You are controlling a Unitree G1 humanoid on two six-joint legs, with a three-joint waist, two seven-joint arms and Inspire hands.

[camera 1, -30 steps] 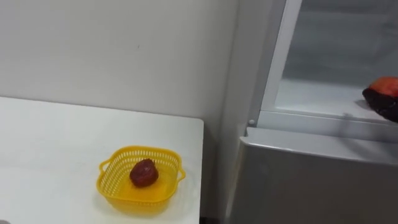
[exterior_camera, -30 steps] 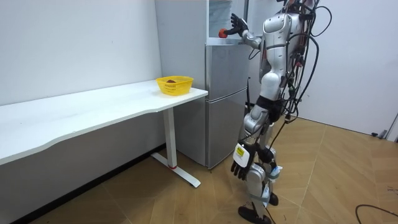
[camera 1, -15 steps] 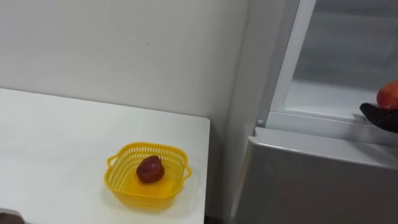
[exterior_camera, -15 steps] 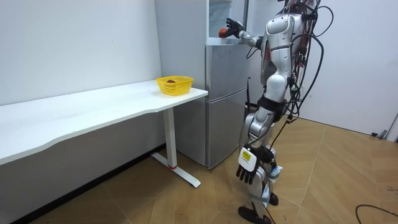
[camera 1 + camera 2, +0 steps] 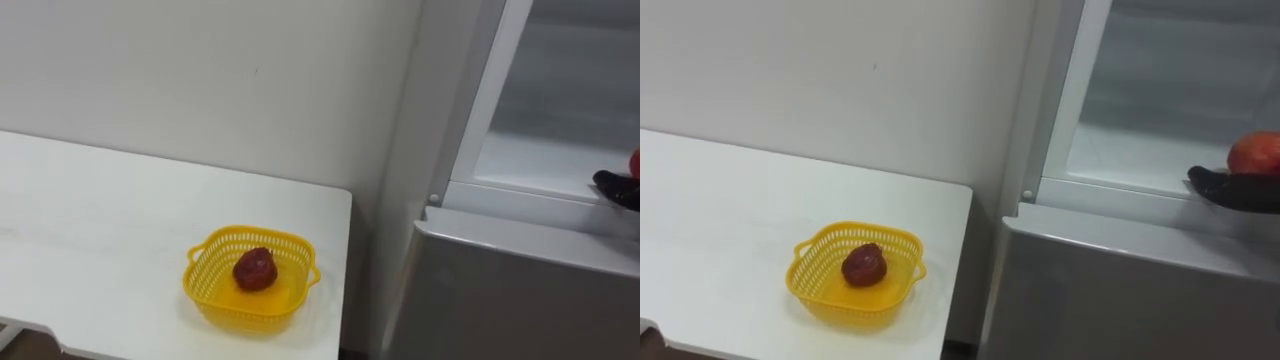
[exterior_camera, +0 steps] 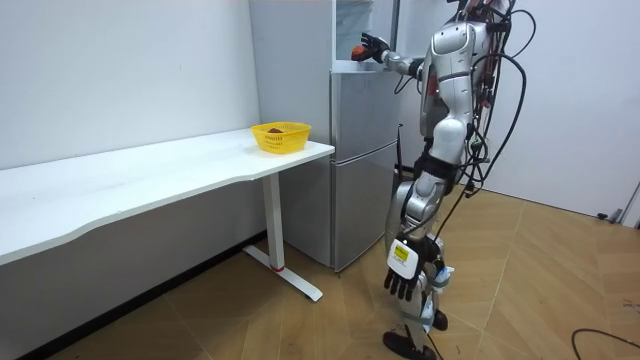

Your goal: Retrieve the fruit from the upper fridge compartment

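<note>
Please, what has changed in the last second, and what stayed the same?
The right hand, carrying the round red fruit, sank slightly at the lip of the open upper fridge compartment. The hanging left hand swung toward the room view's right. The yellow plastic basket with its dark red fruit and the white table stayed put.

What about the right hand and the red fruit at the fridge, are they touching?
Touching. The right eye view shows the red fruit sitting on the right hand, no gap.

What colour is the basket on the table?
The basket is bright yellow all over. It shows best in the left eye view.
</note>
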